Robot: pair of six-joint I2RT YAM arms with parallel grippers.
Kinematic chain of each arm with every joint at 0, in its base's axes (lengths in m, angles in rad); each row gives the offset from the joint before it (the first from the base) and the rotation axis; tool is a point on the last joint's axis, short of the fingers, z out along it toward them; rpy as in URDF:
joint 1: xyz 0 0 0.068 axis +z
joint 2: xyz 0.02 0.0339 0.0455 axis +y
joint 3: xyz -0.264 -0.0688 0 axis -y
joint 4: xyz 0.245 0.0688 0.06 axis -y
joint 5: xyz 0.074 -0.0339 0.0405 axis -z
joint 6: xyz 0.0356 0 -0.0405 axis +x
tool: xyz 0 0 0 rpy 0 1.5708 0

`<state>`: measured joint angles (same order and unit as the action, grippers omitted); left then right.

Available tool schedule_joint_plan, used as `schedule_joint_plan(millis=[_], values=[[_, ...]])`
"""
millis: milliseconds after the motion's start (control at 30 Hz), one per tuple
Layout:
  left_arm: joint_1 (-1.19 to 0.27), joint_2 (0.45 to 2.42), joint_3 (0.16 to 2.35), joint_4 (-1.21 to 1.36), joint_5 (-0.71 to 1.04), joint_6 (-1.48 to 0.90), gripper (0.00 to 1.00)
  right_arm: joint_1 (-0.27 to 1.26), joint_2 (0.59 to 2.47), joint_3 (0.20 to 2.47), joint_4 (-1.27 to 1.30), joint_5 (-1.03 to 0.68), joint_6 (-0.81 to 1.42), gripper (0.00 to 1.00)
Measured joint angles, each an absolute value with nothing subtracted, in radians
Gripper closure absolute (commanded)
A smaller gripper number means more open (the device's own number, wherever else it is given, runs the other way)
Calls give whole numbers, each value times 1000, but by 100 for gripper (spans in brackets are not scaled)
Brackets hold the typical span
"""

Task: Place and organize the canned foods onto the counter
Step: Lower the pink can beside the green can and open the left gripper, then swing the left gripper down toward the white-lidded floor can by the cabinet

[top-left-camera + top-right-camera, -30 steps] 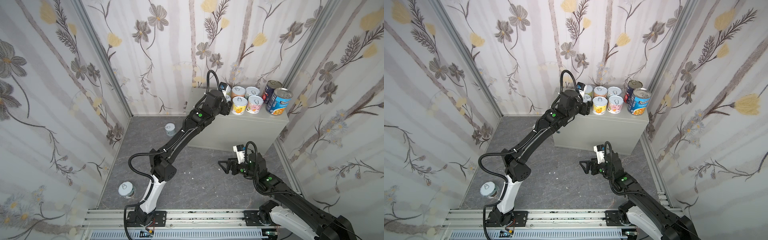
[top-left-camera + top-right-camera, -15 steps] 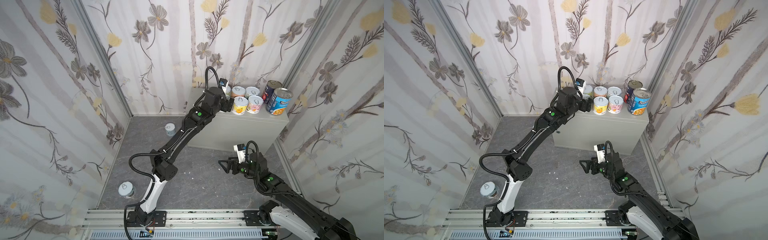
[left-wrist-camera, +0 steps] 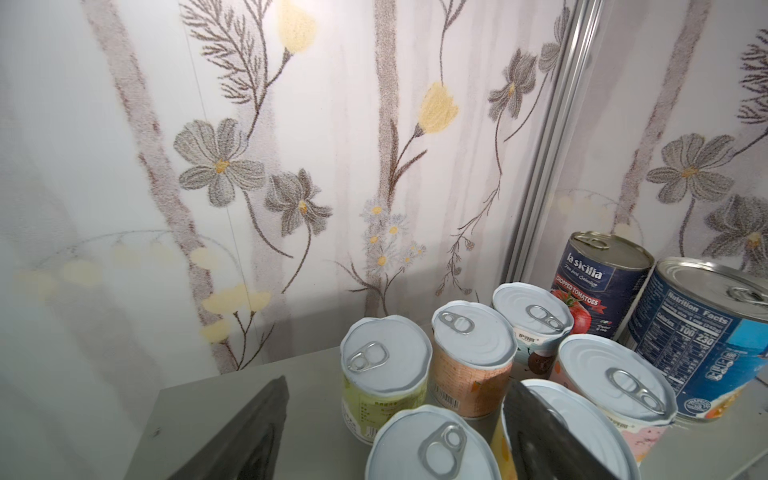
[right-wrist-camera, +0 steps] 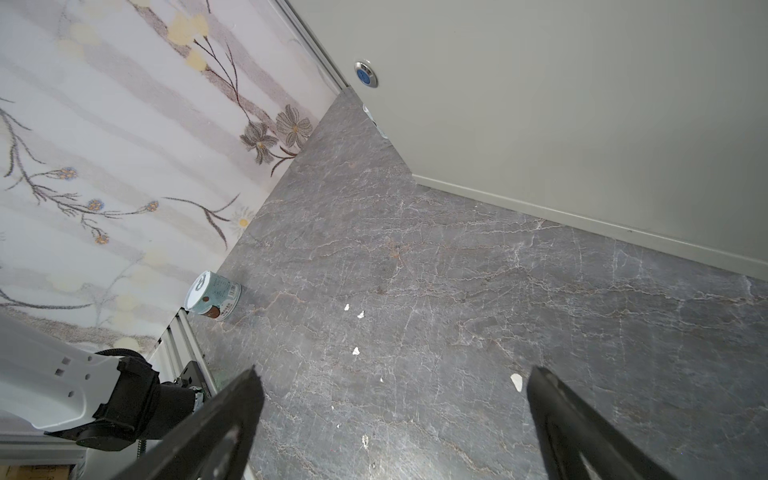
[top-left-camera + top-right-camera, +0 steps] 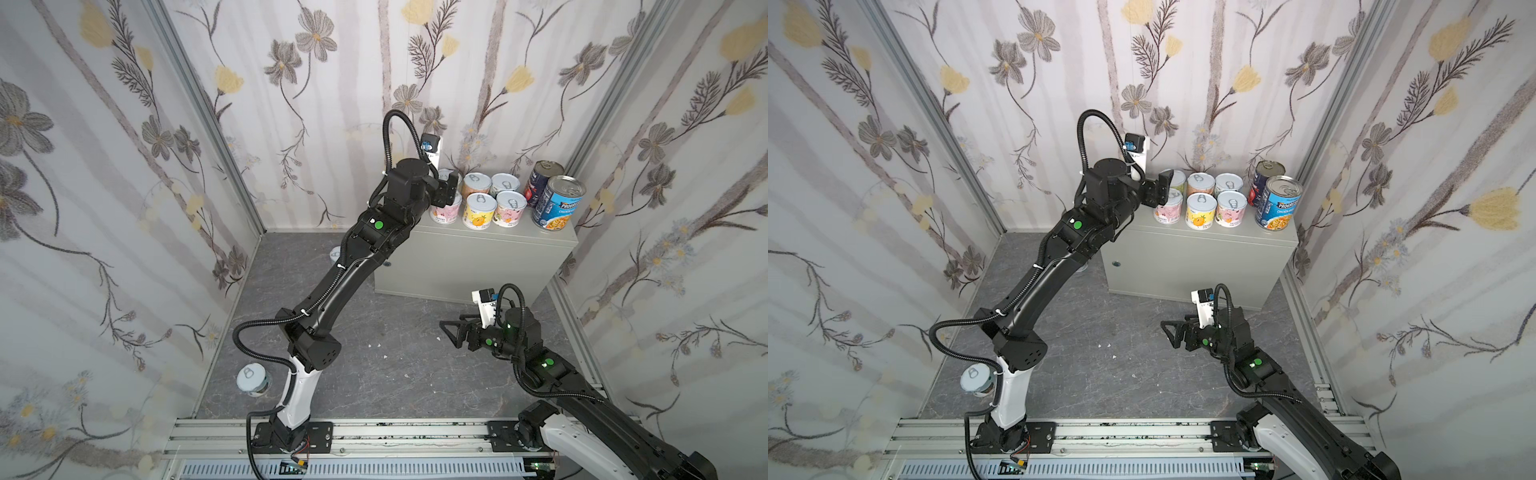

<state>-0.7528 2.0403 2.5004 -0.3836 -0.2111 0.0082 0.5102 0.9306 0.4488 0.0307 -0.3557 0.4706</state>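
Observation:
On the counter stand several short canned foods in two rows, with a tall navy can and a blue soup can at the right end. My left gripper hovers at the left end over the front pink can. In the left wrist view that gripper is open, and the can's lid sits between its fingers with a gap on one side. The right gripper is open and empty, low over the floor.
A teal can stands on the dark floor near the left wall and rail. Another can peeks out behind the left arm beside the counter. Flowered walls close in three sides, and the counter's left top is bare.
The left gripper has shifted slightly at the counter's left end, and its arm now hides more of the floor can behind it. The right arm has shifted slightly to the right.

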Motion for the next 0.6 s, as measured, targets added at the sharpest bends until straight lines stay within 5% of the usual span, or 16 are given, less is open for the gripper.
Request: schedule_joint_plan(millis=[600], values=[[-676, 1900, 2147, -371, -205, -20, 32, 532, 883, 429, 4, -351, 515, 0]])
